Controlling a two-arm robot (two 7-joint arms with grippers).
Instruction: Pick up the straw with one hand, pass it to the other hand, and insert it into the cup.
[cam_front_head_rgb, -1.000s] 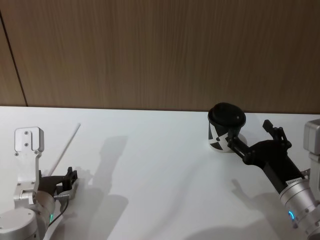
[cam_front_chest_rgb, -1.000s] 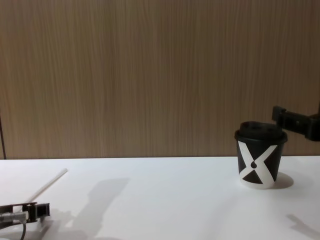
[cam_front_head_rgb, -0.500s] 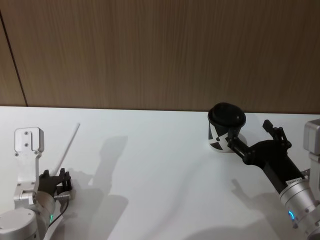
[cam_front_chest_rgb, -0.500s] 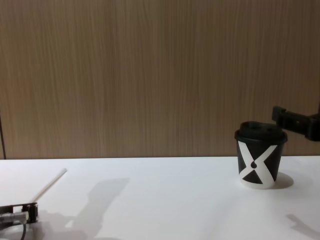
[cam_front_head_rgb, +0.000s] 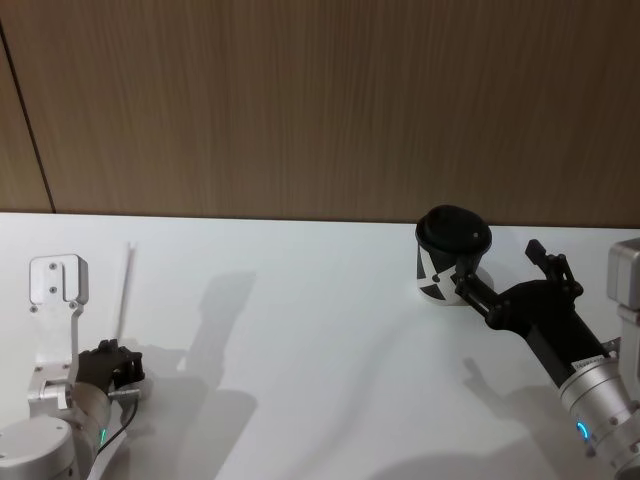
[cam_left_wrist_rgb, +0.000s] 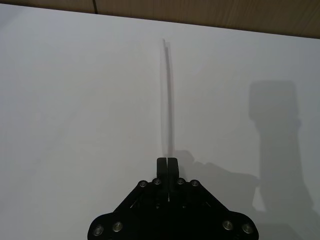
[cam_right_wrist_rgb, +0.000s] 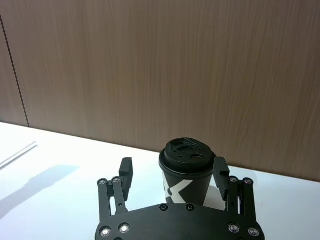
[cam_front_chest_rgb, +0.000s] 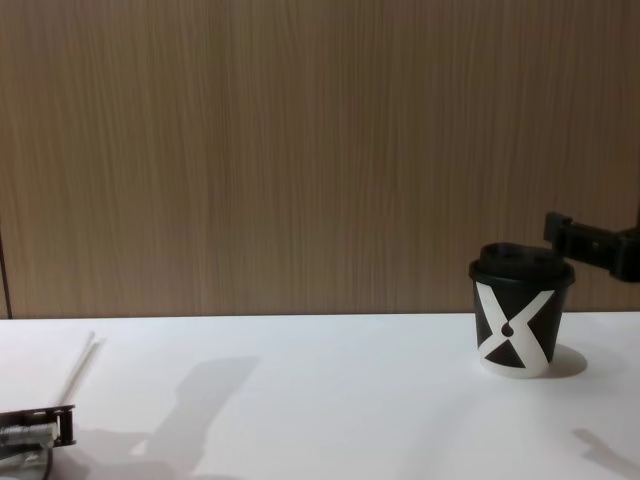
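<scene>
Left wrist view: your left gripper (cam_left_wrist_rgb: 167, 163) has its fingers pressed together on the near end of the straw (cam_left_wrist_rgb: 168, 100). The straw runs straight away from it over the white table (cam_left_wrist_rgb: 75, 100). The head view places that gripper low at the near left.

Right wrist view: your right gripper (cam_right_wrist_rgb: 173, 170) is spread wide, one finger on each side of the cup (cam_right_wrist_rgb: 186, 172) at lid height. You cannot tell whether either finger touches it. The chest view adds that the cup stands upright on the far right, white X facing you.

Straw and cup are well apart, with bare tabletop between them. A wood-panel wall (cam_front_chest_rgb: 300, 150) closes the far edge just behind the cup.
</scene>
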